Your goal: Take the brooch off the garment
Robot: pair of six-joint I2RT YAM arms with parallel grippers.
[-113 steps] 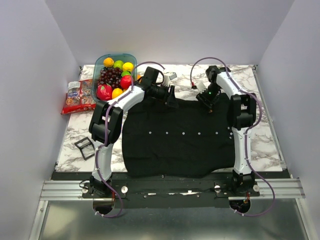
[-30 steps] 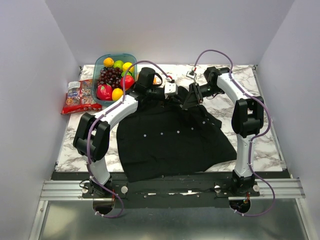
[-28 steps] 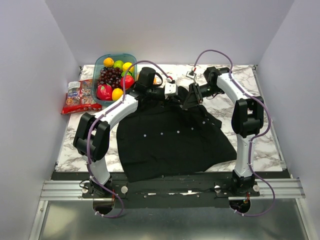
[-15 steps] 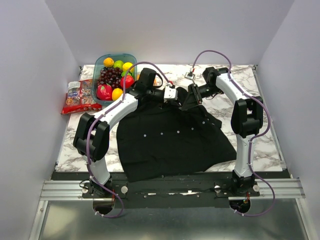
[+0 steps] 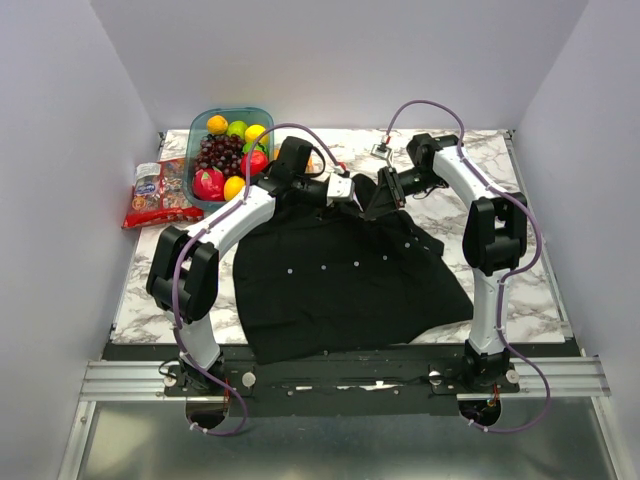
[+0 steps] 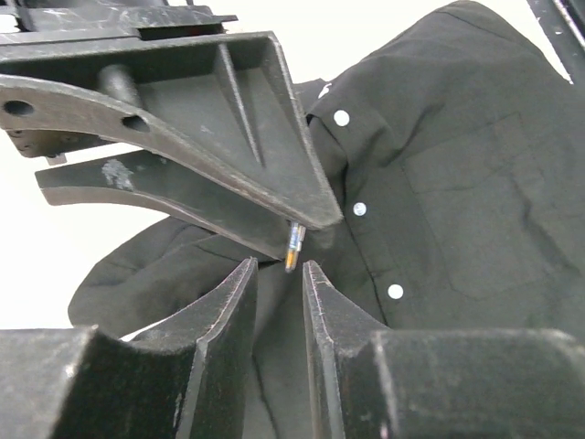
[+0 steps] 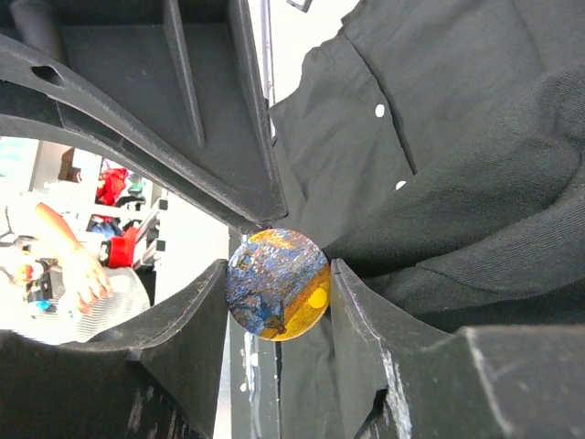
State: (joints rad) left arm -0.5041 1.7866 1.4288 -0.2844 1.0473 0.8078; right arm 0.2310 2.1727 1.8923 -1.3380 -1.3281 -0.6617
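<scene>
The garment (image 5: 340, 280), a black shirt with tiny white buttons (image 6: 342, 118), lies bunched on the marble table. Its far edge is lifted between both grippers. The brooch (image 7: 277, 285) is a round disc painted blue and orange. My right gripper (image 7: 279, 274) is shut on its two edges, at the shirt's far edge (image 5: 374, 203). In the left wrist view the brooch (image 6: 293, 247) shows edge-on, just beyond my left gripper (image 6: 279, 270). The left gripper (image 5: 350, 190) faces the right one tip to tip, its jaws narrowly apart with nothing between them. The left fingers (image 7: 210, 119) end right above the brooch.
A clear tub (image 5: 192, 160) of fruit stands at the back left, close behind the left arm. A red snack bag (image 5: 158, 192) lies left of it. A small black square frame (image 5: 170, 295) lies at the left front. The right wrist camera shows behind the grippers.
Since 3.8 s ago the shirt has been pulled from flat into a bunch, its far edge lifted. In the last second the left gripper has edged right toward the right one.
</scene>
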